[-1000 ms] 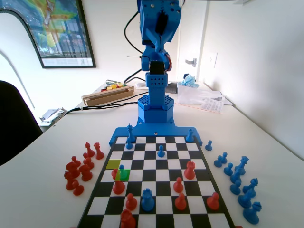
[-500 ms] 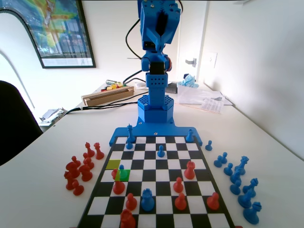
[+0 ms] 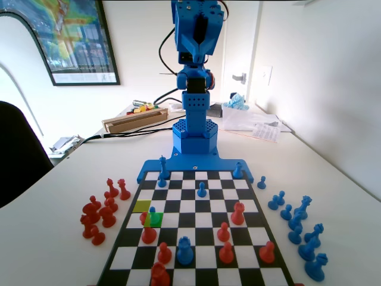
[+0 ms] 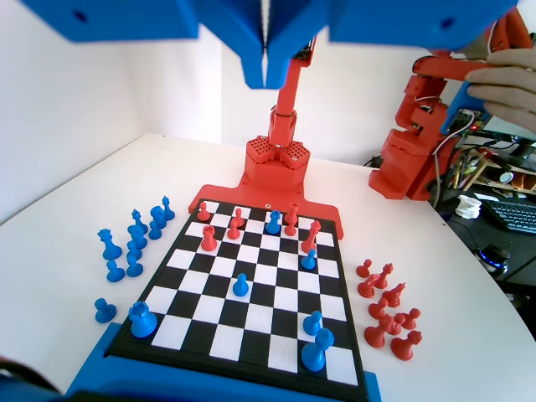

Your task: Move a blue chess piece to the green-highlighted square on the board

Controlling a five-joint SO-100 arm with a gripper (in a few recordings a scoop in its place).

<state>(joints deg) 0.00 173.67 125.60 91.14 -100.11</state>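
Small blue plastic pawn (image 3: 152, 212) on the bright green-tinted square (image 3: 155, 219) — gripper well above.
Blue two-finger gripper (image 4: 266, 79) hangs closed, empty, high over the black-and-white checkered board (image 4: 251, 311).

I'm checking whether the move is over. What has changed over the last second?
The blue arm barely moved, staying above its base. The tool hangs shut and empty over the board. Unchanged: the blue chess piece stands on the green-highlighted square, and every other piece kept its place.
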